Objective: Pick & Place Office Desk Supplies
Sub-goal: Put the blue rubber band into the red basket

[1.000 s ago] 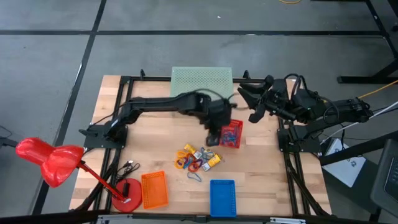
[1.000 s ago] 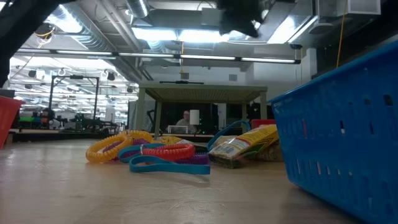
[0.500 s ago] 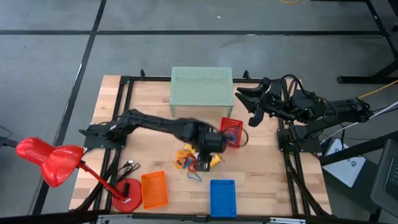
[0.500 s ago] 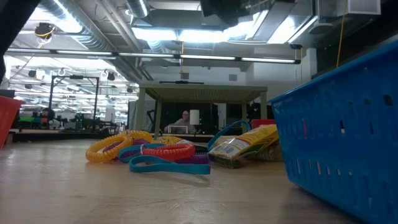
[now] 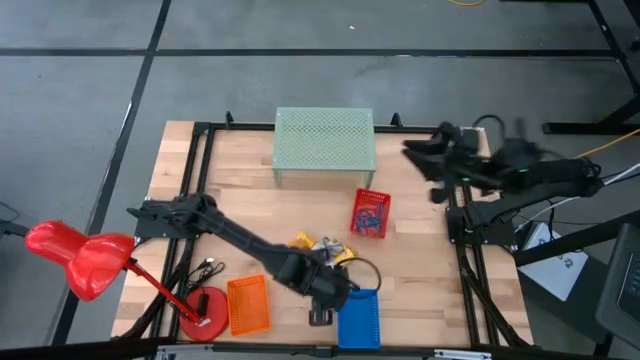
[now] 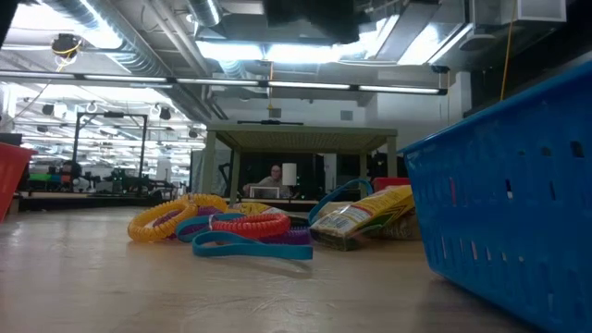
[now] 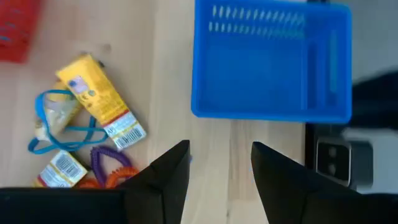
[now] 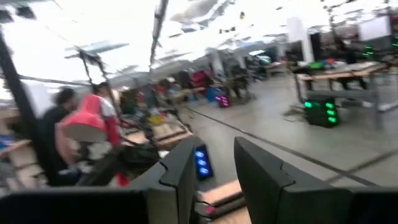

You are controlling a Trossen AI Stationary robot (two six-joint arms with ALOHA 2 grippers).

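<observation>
I have the left gripper (image 5: 322,313) low over the front of the worktop (image 5: 420,270), just beside the left wall of the blue basket (image 5: 358,318). Its wrist camera shows the two dark fingers (image 7: 166,180) spread apart with bare wood between them and nothing pinched. The arm itself runs diagonally from its base at the left edge across the wood to that spot.

The office desk supplies (image 5: 322,250) lie in a loose heap near the middle of the worktop, behind the blue basket and apart from it. From the left wrist I make out a yellow packet (image 7: 102,104) with a barcode label lying across a blue loop clip (image 7: 59,124), a smaller yellow-and-silver block (image 7: 61,169) beside it, and a purple coiled ring (image 7: 111,168) touching an orange one. From table height the heap reads as orange, red and purple rings (image 6: 222,225) with a blue loop in front and the yellow packets to their right.

A red basket (image 5: 371,213) with items inside stands right of centre, behind the heap. An orange basket (image 5: 248,305) sits at the front, left of the blue one, and a pale green perforated stand (image 5: 324,140) stands at the rear. A red desk lamp (image 5: 85,260) overhangs the front left corner.

The right gripper (image 5: 425,152) is raised off the worktop at the rear right, its fingers (image 8: 261,174) parted and holding nothing.
</observation>
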